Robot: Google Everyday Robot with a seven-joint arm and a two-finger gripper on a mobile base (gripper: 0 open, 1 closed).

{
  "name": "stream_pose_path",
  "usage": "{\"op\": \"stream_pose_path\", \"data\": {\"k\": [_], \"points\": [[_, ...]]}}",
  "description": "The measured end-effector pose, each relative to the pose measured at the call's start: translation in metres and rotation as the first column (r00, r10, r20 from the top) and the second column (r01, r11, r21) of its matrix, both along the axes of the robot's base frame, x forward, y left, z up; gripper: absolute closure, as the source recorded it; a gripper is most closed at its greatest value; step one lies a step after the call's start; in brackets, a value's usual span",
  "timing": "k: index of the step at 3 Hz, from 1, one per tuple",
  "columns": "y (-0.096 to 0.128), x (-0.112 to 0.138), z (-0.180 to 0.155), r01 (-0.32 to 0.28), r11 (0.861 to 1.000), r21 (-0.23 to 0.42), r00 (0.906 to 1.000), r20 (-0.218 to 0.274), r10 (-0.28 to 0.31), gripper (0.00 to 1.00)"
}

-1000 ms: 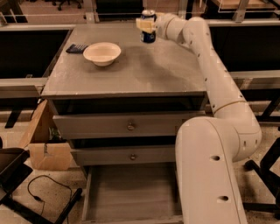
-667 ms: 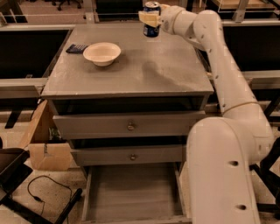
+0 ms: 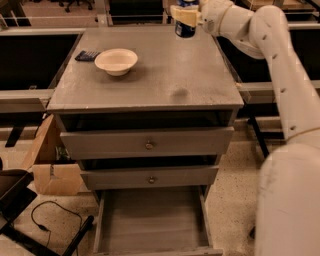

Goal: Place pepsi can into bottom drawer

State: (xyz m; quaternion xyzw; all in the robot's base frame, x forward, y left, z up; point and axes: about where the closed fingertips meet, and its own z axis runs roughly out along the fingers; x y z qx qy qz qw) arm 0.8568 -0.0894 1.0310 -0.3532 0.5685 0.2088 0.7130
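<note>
Grey and flat, the cabinet top [image 3: 165, 80] fills the middle of the view, with a cream bowl [image 3: 116, 61] on its left side and a small dark thing [image 3: 87, 55] just beside the bowl. Up at the far edge of the top, the gripper [image 3: 184, 15] hangs from a long white arm [image 3: 280, 60] that comes in from the right. Its yellow fingers [image 3: 181, 16] are pinching the pepsi can [image 3: 185, 29] near its top. The can is upright, and its bottom is well above the grey top. The bottom drawer [image 3: 150, 220] is pulled out, down at the very front near the floor, under two upper drawers [image 3: 147, 143] with round knobs. So the drawer lies far below the can and much nearer the front. I think the can must come forward past the front edge and then go down, kept upright, to stand on the flat drawer floor. The bowl sits off to the side and should not be in the way.
</note>
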Motion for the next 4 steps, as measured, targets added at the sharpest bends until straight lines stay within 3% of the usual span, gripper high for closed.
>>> {"op": "stream_pose_path", "data": {"k": [1,2,3,4], "points": [[-0.033,-0.051,0.0,-0.011,0.998,-0.064,0.9999,0.005,0.011,1.0],[-0.082,-0.114,0.011,0.054,0.988,-0.147,0.9984,-0.005,-0.056,1.0],[-0.113,-0.177,0.019,0.126,0.972,-0.197,0.9916,-0.004,-0.13,1.0],[-0.139,-0.225,-0.011,0.175,0.962,-0.208,0.9818,-0.036,-0.186,1.0]]}}
